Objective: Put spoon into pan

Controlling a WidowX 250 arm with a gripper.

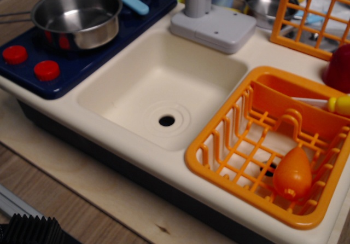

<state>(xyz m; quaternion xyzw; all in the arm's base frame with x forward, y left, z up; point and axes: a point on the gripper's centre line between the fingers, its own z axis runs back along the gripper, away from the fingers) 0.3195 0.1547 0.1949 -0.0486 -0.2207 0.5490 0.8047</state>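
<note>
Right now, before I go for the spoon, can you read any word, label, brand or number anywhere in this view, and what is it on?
None. No readable text shows on the pan, the spoon, the red stove knobs, the grey faucet base or the orange dish rack.

No readable text, labels, numbers or signs anywhere.
</note>
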